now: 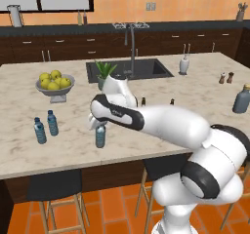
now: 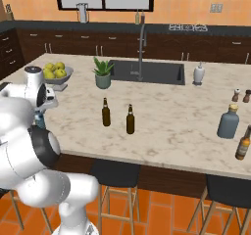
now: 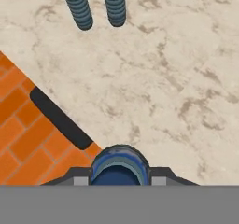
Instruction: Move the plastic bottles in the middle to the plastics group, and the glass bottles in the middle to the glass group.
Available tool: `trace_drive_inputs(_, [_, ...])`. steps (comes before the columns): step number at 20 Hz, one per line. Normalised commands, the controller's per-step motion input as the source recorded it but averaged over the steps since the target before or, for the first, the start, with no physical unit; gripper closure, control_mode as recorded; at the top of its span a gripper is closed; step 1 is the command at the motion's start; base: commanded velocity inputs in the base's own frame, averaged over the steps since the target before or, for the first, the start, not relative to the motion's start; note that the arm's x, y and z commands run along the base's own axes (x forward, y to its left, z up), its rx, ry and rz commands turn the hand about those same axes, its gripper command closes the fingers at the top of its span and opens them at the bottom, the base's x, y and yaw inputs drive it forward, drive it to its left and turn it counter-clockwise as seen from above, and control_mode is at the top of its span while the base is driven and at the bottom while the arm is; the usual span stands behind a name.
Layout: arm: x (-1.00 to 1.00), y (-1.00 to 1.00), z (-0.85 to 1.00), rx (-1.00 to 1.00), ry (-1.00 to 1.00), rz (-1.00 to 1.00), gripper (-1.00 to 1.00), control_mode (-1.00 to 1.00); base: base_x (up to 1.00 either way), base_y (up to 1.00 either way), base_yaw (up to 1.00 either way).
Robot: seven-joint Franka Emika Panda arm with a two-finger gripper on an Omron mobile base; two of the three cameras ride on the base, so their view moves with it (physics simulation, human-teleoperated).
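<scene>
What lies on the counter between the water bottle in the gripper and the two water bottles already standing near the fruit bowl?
Nothing: in the left base view the marble between the held water bottle and the two standing water bottles is bare; the hand view shows the same.

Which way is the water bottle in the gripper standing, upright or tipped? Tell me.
Upright. In the left base view the water bottle hangs vertical under the gripper, near the island's front edge; the hand view looks straight down on its blue cap.
</scene>
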Motion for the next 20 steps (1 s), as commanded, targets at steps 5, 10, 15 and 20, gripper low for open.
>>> trace_drive_inputs(5, [0.29,0.82,0.0,0.0,-0.12,0.04,1.0,-1.0,0.0,0.0,0.0])
trace_drive_inputs(10, [0.29,0.52,0.13,0.0,0.06,0.02,1.0,-1.0,0.0,0.0,0.0])
trace_drive_inputs(15, [0.19,0.34,0.0,0.0,0.08,0.0,1.0,-1.0,0.0,0.0,0.0])
trace_drive_inputs(20, [0.14,0.3,-0.12,0.0,0.0,0.0,1.0,-1.0,0.0,0.0,0.0])
